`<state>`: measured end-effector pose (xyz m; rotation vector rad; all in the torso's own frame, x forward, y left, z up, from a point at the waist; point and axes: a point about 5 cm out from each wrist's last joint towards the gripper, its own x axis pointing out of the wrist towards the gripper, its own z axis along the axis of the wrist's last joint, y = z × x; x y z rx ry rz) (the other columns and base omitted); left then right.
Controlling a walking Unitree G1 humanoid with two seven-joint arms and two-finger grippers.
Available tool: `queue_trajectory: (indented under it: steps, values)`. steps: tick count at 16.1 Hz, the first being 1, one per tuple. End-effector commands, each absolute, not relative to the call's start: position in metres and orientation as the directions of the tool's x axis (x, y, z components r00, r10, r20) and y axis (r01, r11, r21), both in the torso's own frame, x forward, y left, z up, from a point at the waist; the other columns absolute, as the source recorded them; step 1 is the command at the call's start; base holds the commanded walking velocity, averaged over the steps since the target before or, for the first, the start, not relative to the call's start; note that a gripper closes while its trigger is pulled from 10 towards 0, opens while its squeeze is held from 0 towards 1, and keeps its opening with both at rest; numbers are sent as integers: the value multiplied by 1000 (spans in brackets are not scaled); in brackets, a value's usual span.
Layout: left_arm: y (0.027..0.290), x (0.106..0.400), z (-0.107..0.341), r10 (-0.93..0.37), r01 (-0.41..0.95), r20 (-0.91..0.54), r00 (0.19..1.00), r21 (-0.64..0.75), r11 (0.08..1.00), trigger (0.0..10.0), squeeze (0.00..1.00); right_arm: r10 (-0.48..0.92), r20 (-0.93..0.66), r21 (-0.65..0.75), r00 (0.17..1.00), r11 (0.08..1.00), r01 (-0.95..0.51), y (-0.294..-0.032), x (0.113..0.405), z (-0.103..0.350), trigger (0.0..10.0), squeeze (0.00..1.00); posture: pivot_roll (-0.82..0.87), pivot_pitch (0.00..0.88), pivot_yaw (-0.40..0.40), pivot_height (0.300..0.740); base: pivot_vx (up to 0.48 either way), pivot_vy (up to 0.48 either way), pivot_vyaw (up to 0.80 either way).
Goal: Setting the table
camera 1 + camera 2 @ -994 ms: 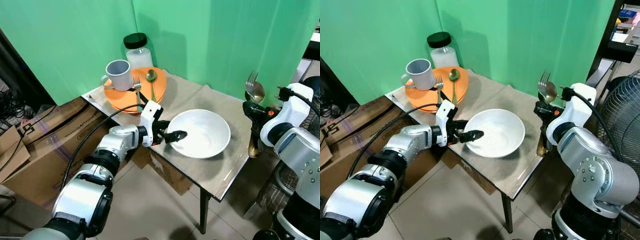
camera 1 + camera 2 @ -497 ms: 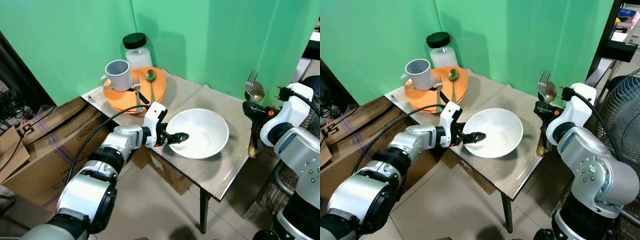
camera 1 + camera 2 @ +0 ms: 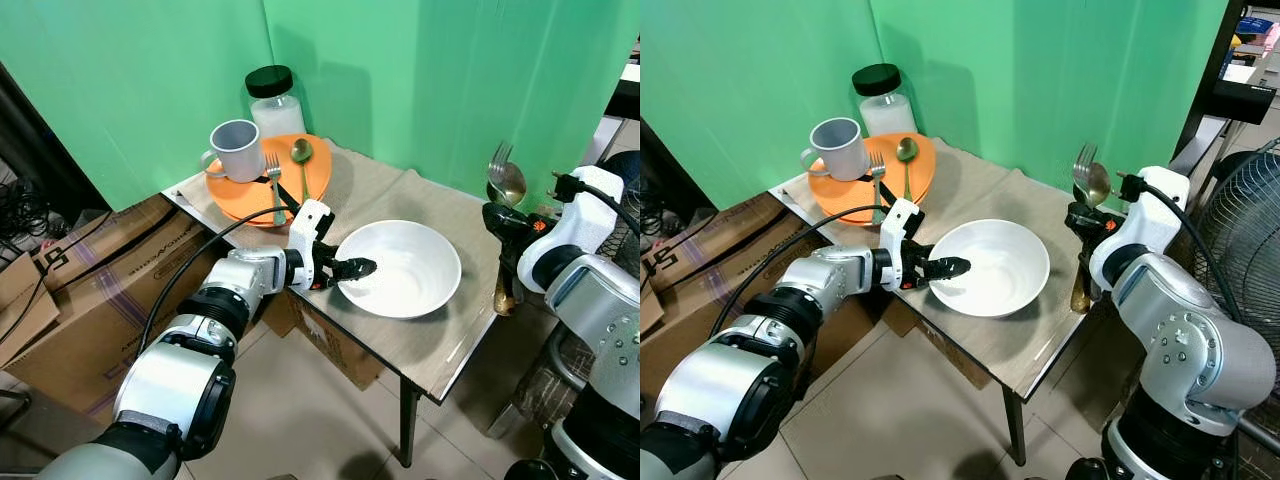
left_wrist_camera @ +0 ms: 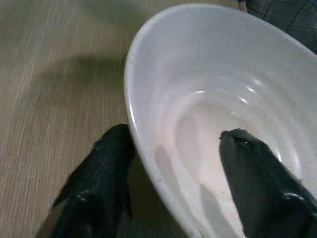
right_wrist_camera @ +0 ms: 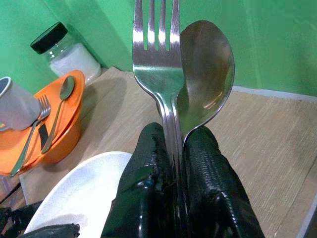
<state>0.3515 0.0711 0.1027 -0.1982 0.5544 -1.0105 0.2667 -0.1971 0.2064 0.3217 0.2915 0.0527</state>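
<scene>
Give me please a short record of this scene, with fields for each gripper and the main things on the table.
left gripper: fingers straddle the near rim of the white bowl, one inside, one outside
right gripper: shut on a fork and spoon, held upright beside the table
table: small, against a green backdrop
orange plate: at the far corner; carries a grey mug, a fork and a spoon
jar: black lid, behind the plate

Bright, even indoor light fills the scene, and both head views are sharp throughout. The jar [image 3: 273, 100] casts a soft shadow on the green backdrop [image 3: 130, 80] behind it. Glare streaks the white bowl [image 4: 208, 114], whose near rim blurs in the left wrist view.
</scene>
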Motion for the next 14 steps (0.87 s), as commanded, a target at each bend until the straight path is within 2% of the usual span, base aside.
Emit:
queue_trajectory:
  steps: [1, 7, 12, 14]
  values:
    - [78, 352, 102, -837, 736, -363, 409, -411, 538, 0, 0, 136, -251, 329, 958, 943, -48, -190, 268, 209, 0, 0, -163, 0, 185, 740, 0, 0, 0]
    - [81, 351, 100, -834, 716, -382, 399, -439, 543, 0, 0, 143, -252, 329, 957, 943, -54, -189, 269, 208, 0, 0, -161, 0, 184, 740, 0, 0, 0]
    - [85, 353, 100, -810, 689, -404, 425, -436, 579, 0, 0, 143, -250, 326, 958, 944, -56, -189, 270, 208, 0, 0, -161, 0, 182, 740, 0, 0, 0]
    - [88, 355, 98, -777, 668, -425, 464, -409, 622, 0, 0, 140, -243, 325, 960, 944, -55, -190, 270, 210, 0, 0, -160, 0, 180, 740, 0, 0, 0]
